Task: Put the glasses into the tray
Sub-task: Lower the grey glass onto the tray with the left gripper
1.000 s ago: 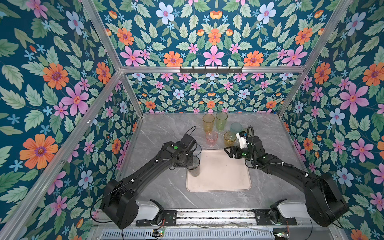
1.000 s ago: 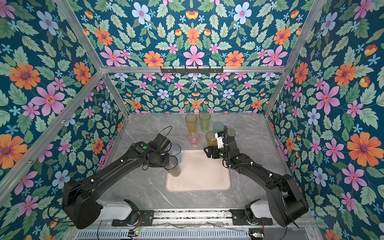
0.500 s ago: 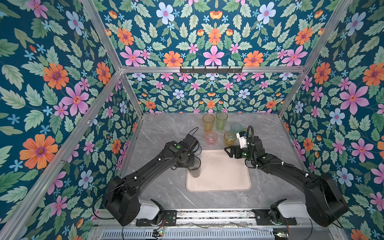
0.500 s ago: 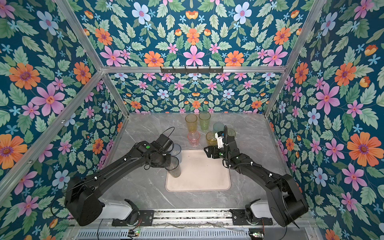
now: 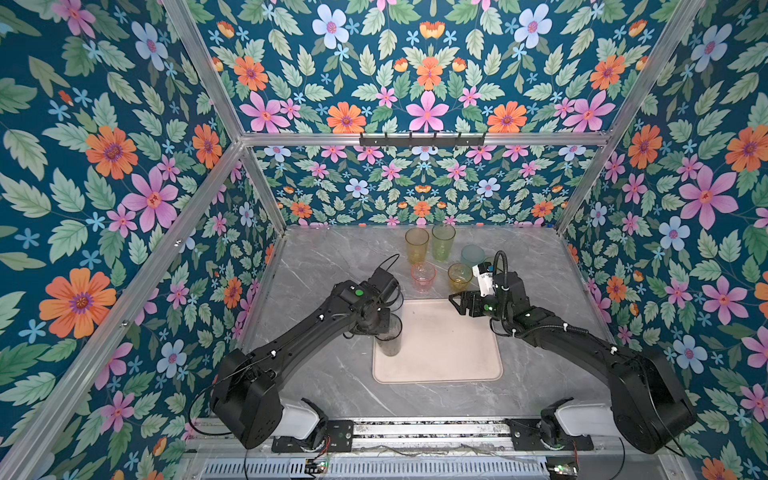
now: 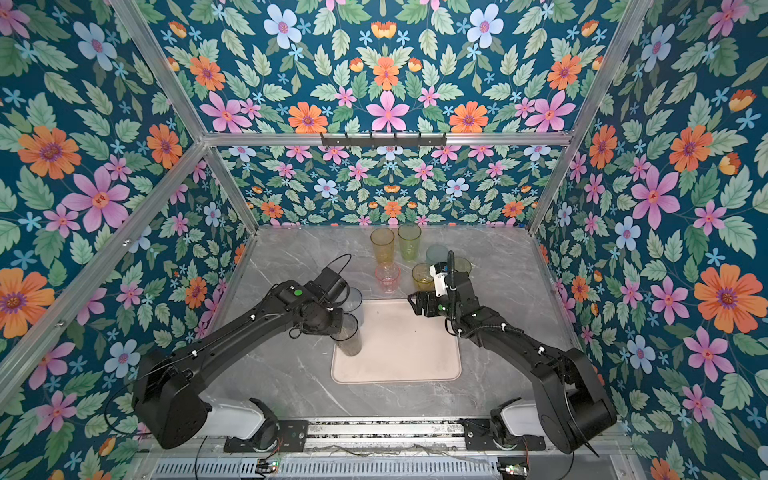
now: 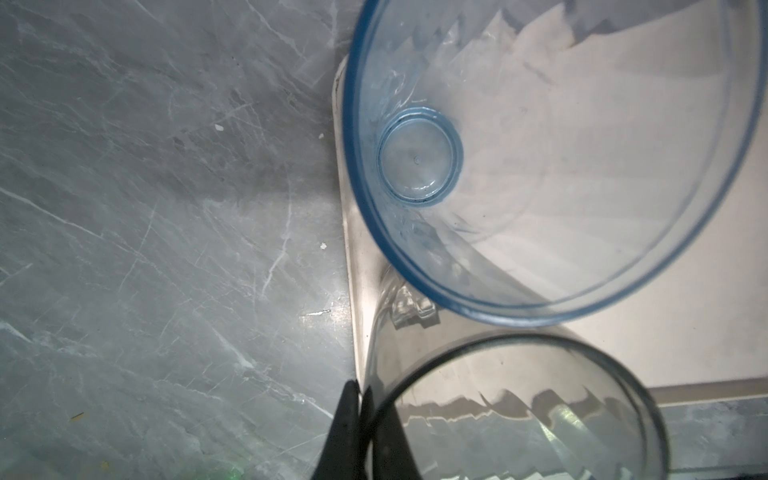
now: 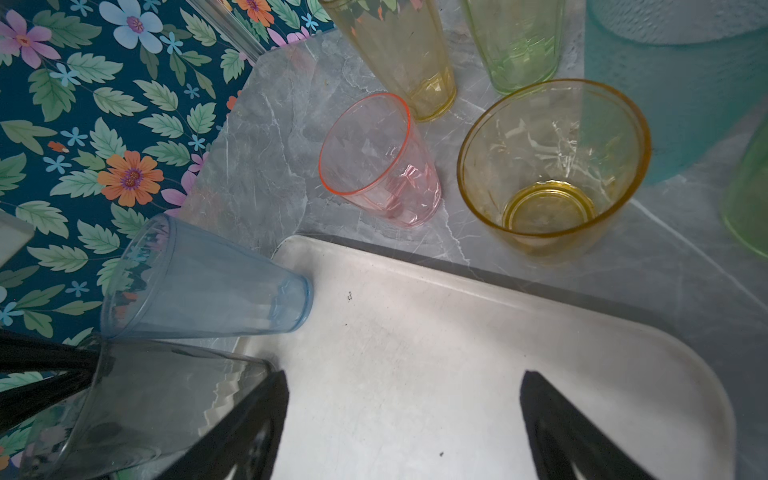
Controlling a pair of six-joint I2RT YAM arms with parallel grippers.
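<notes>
The tray (image 5: 449, 353) holds the blue glass (image 8: 208, 282) at its far left corner. Just nearer, over its left edge, is the grey glass (image 5: 390, 338). The other glasses (image 5: 417, 243) stand beyond its far edge. The left claw (image 7: 359, 390) is clenched on the grey rim; the right claw (image 8: 404, 376) hangs released over the far right corner. These probably handle light, stiff and slick: pinch one wall at the rim.

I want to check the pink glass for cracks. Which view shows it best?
The right wrist view: the pink glass is close and unblocked, visible from rim to base. In both top views the pink glass is small and distant, beyond the tray. The left wrist view does not show it.
</notes>
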